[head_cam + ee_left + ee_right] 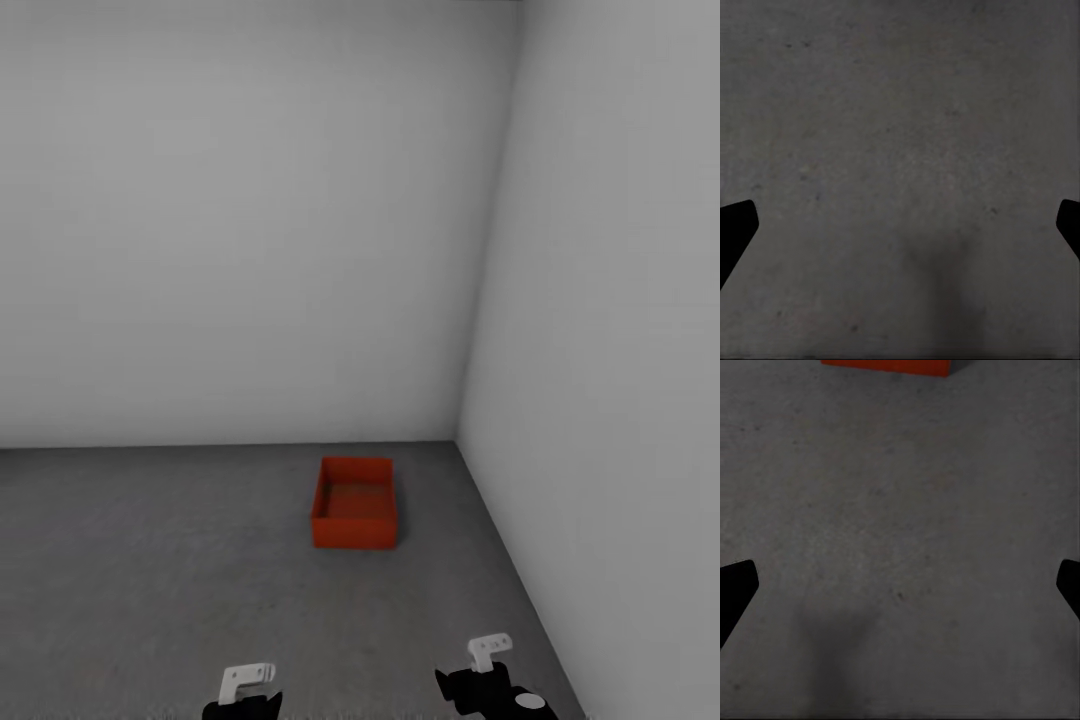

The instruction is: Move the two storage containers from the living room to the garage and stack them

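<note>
One orange-red storage container point(354, 532) stands upright and empty on the dark grey concrete floor point(150, 560) of the garage, near the corner of two white walls. Its near wall also shows in the right wrist view point(889, 366). My left gripper point(900, 232) hangs over bare floor with its fingers point(735, 229) spread wide and nothing between them. My right gripper point(900, 592) is open too, over the floor a short way in front of the container. In the head view both wrists sit at the lower edge, left point(247, 686) and right point(490, 655), well short of the container.
The white back wall point(250, 250) and the white right wall point(620, 400) meet just behind and to the right of the container. Open concrete stretches to the left and in front of it.
</note>
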